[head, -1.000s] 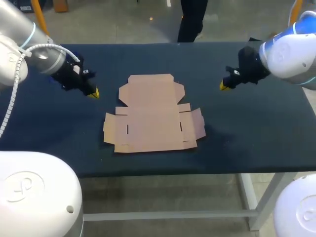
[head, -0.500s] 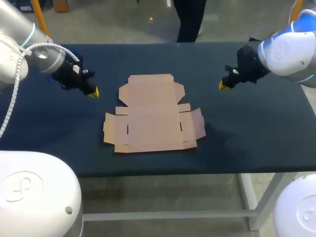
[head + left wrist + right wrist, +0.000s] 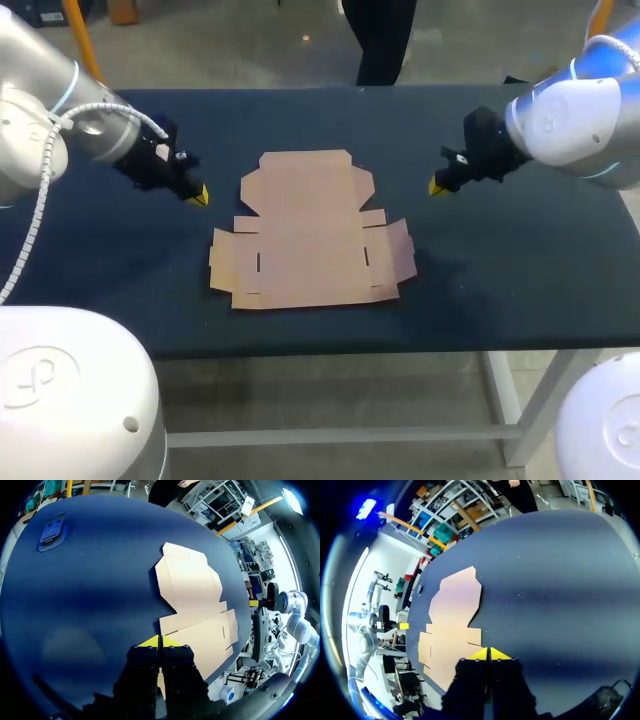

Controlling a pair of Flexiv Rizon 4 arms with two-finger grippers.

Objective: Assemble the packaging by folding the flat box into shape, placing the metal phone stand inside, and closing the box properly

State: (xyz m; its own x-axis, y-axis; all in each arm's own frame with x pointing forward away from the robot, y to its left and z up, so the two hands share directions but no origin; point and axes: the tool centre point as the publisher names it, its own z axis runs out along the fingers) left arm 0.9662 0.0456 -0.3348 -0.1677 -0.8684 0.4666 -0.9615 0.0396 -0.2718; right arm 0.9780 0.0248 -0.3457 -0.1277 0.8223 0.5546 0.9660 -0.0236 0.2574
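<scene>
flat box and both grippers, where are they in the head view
flat box [image 3: 310,255], head view, its middle panel
left gripper [image 3: 200,195], head view, between its yellow tips
right gripper [image 3: 436,186], head view, between its yellow tips

The tabletop [image 3: 500,270] is a wide rectangle covered in dark navy, carried on a pale metal frame whose legs show under its near edge. Around its middle the flat box [image 3: 310,240] lies unfolded, a single sheet of brown cardboard pressed flat against the surface, with a broad lid panel on its far side, short flaps spread out at both sides and two small slits cut in the main panel. The left wrist view also shows a small blue flat piece [image 3: 51,531] lying on the tabletop near one edge, well apart from the cardboard.
</scene>
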